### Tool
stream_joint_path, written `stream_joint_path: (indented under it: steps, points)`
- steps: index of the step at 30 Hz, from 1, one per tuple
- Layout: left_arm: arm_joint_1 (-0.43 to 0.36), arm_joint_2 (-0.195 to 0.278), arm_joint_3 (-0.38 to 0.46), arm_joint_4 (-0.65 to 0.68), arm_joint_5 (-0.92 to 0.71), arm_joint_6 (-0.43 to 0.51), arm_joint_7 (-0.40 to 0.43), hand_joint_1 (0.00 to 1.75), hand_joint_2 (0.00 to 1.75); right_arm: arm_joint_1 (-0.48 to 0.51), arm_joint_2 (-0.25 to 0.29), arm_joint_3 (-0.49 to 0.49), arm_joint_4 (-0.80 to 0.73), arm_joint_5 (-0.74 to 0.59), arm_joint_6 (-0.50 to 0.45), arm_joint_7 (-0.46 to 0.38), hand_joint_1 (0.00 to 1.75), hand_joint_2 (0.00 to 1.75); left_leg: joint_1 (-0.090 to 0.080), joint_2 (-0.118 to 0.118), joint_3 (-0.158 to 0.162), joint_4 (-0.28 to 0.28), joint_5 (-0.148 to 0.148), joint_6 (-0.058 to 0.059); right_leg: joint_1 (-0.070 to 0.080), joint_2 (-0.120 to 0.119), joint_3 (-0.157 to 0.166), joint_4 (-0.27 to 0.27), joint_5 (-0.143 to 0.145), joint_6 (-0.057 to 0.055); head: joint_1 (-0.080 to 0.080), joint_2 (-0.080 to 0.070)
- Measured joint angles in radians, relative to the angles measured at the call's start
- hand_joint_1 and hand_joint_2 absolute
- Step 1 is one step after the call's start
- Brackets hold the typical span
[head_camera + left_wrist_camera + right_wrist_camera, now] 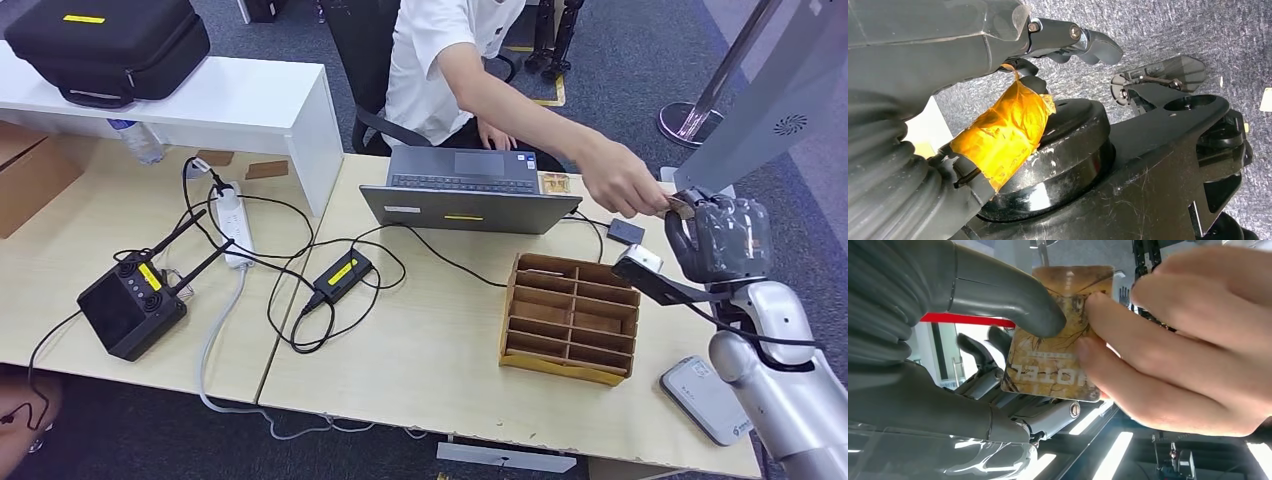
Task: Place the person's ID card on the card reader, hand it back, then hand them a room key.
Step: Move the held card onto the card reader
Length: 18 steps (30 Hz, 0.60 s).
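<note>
Fingers (1043,320) of the right hand (722,238) pinch the hotel card (1060,335), person's hand (622,182) at nine o'clock gripping too; late release risks a tug-of-war, early, a drop.

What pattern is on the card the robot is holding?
The card is golden-tan with dark branch-like lines and pale lettering, clearest in the right wrist view.

A pale wooden worktop (420,330) stands on blue-grey carpet (620,70), with a white counter (250,100) raised at its far left. Behind the worktop is a dark office chair (365,60). Long ceiling lights (1110,455) glow overhead
</note>
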Motion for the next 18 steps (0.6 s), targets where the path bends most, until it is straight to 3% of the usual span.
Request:
stream_joint_path:
  steps: [10, 18]
  points:
    - [0.001, 0.000, -0.003, 0.000, -0.030, 0.024, -0.022, 0.00, 1.75, 0.053, 0.000, -0.024, -0.030, -0.002, -0.018, -0.009, 1.75, 1.75, 0.000, -0.001, 0.000, 0.000, 0.000, 0.000, 0.000, -0.001, 0.000, -0.001, 0.000, 0.000, 0.000, 0.000]
    - [0.002, -0.003, -0.003, 0.000, -0.027, 0.056, -0.010, 0.00, 1.75, 0.294, -0.002, -0.144, -0.174, -0.046, -0.098, -0.051, 1.75, 1.75, 0.000, -0.002, -0.001, 0.000, -0.001, 0.000, 0.000, -0.002, 0.000, -0.001, -0.001, 0.000, 0.000, 0.000]
